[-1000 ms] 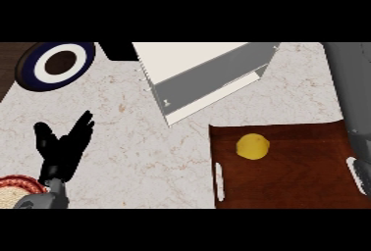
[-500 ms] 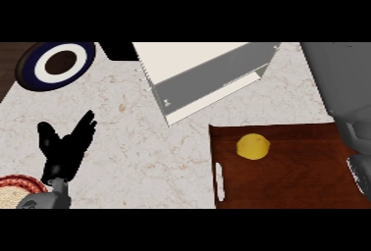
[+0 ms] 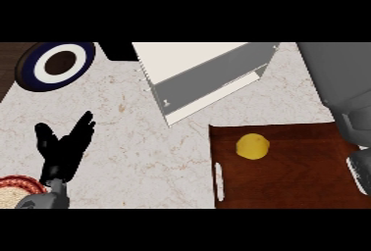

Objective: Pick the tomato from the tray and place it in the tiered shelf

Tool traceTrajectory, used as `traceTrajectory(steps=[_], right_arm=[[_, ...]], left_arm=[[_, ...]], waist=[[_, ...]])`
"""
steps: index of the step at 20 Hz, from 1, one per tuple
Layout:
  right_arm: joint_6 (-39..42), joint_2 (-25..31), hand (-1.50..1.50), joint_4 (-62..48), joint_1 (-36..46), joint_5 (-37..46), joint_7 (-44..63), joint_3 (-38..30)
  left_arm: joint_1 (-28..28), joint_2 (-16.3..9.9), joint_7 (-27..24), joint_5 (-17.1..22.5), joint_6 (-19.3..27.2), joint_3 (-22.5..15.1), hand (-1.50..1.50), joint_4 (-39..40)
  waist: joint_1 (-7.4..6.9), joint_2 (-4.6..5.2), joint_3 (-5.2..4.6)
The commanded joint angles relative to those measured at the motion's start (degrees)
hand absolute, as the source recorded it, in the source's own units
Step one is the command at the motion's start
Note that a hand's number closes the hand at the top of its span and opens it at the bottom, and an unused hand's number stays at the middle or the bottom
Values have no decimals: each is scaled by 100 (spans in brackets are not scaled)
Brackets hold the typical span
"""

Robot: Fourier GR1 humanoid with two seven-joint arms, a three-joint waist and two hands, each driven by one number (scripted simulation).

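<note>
1. One brown tray (image 3: 290,191) lies on the pale marbled tabletop (image 3: 123,122), at the lower right of the view; it serves as the landmark here.
2. One tomato (image 3: 253,146), yellow and roundish, sits on the tray's upper left part, near the tray's far edge and clear of its rims.
3. The tray has two white handles: one (image 3: 220,182) on its left rim and one (image 3: 357,171) on its right rim.
4. One tiered shelf (image 3: 210,73), white and grey, stands just beyond the tray's upper left corner, set at an angle to it.
5. One round plate (image 3: 58,63) with a dark blue rim, a white ring and a brown centre lies far to the upper left of the tray, past the shelf.
6. One left hand (image 3: 64,149) shows well left of the tray, low in the view, at rest with its fingers (image 3: 81,128) straight, spread apart and holding nothing.
7. One grey right forearm (image 3: 340,83) comes down along the tray's right side; the right hand itself cannot be made out, so its state cannot be told.
8. One red-rimmed round thing (image 3: 18,188) with a pale inside shows at the lower left edge, far left of the tray, beside the left forearm.
</note>
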State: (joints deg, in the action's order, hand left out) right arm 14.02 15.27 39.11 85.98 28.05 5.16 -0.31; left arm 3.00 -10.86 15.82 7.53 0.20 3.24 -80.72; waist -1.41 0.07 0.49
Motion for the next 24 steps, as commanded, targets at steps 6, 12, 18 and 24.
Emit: traceTrajectory(steps=[6,12,18,24], right_arm=[[-369,-31,-150,-433,298,-490,567,-835],[-642,-213,-150,-465,351,-1167,748,-1530],[-735,-31,-150,-810,677,-1802,958,-2225],[-1512,583,-150,-960,747,-1633,931,-2396]], left_arm=[[-297,189,185,-109,99,-159,0,-27],[-227,131,67,-50,0,-27,0,197],[-36,-12,301,-8,-22,76,0,57],[-32,124,38,-149,-14,-34,0,231]], waist=[[34,-1,-50],[78,-2,-51],[17,21,-51],[28,43,-56]])
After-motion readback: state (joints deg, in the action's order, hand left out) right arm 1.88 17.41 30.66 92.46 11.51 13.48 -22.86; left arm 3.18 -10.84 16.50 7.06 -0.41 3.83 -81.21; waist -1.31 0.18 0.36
